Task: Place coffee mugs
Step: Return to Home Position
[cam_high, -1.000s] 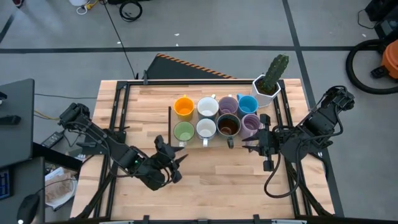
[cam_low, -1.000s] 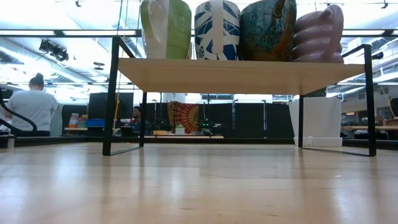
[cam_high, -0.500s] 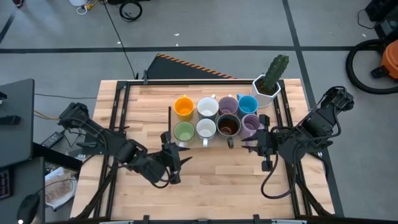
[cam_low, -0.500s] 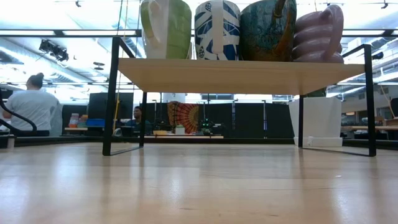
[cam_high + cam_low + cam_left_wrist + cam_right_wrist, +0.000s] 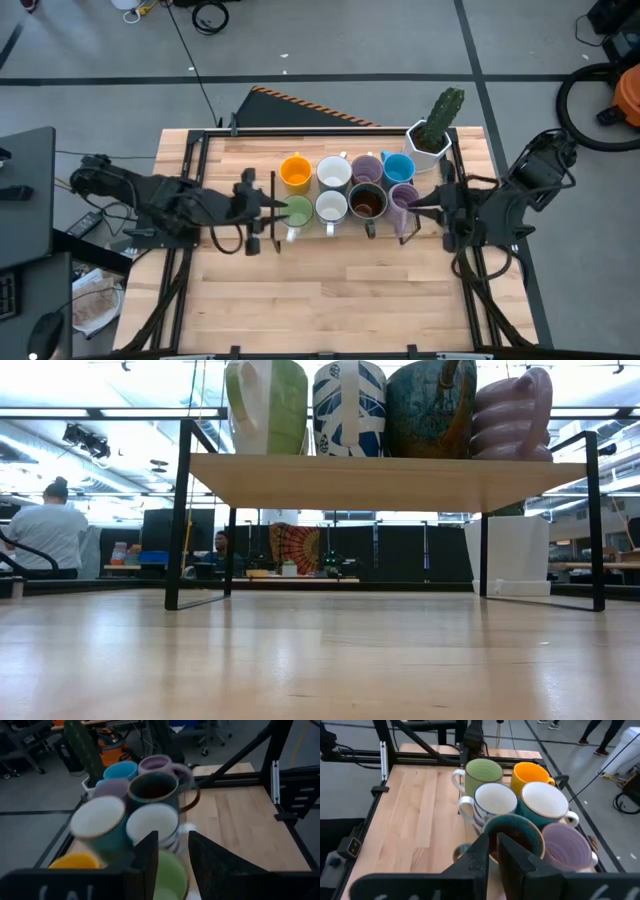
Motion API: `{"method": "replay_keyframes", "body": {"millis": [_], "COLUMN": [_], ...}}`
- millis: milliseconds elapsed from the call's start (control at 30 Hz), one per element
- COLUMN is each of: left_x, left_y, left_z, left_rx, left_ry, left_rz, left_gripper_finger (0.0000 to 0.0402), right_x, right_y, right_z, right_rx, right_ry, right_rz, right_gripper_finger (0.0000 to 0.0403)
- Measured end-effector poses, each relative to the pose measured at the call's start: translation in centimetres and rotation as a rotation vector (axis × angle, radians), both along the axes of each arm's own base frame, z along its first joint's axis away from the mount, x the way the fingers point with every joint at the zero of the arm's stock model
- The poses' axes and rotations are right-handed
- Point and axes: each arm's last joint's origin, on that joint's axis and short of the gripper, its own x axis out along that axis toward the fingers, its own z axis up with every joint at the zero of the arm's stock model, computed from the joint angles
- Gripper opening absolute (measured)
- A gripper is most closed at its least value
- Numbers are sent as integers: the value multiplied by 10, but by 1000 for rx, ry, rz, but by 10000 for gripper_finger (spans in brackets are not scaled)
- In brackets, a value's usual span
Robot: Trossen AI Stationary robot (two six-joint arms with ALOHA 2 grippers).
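Flat wooden shelf, rounded ceramic mugs

Left gripper swung from open surface to the shelf end; green mug now just ahead of its fingers. Right gripper pulled back slightly from the lavender mug ahead of its fingers.

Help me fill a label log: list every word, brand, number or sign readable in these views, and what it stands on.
No text can be read in any view.
Pale marks on the housing of the dark two-finger left gripper: too blurred to read.
Fainter marks on the dark right gripper: too blurred to read.
Blue shapes on the white ceramic mug with a blue pattern: decoration, no letters I can make out.
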Motion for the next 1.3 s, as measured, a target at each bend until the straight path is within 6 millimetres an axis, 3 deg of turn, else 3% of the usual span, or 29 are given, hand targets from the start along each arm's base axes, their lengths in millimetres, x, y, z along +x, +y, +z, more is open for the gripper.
{"method": "replay_keyframes", "body": {"millis": [333,700,800,1100,1300], "left_x": [-52,-103,-113,-124,-137], "left_y": [19,37,42,47,52], "left_z": [-38,-76,-88,-139,-149], "left_rx": [-91,-194,-219,-246,-203], "left_ry": [-132,-318,-365,-517,-622], "left_rz": [-102,-154,-135,-121,-125], "left_gripper_finger": [102,102,102,102,102], "right_x": [-37,-57,-62,-83,-91], "right_y": [-33,-50,-55,-71,-75], "right_z": [-18,-48,-50,-47,-74], "right_rx": [121,175,79,329,421], "right_ry": [-93,-200,-199,-260,-342], "right_rz": [-111,-99,-90,-99,-40], "right_gripper_finger": [7,10,10,11,11]}}
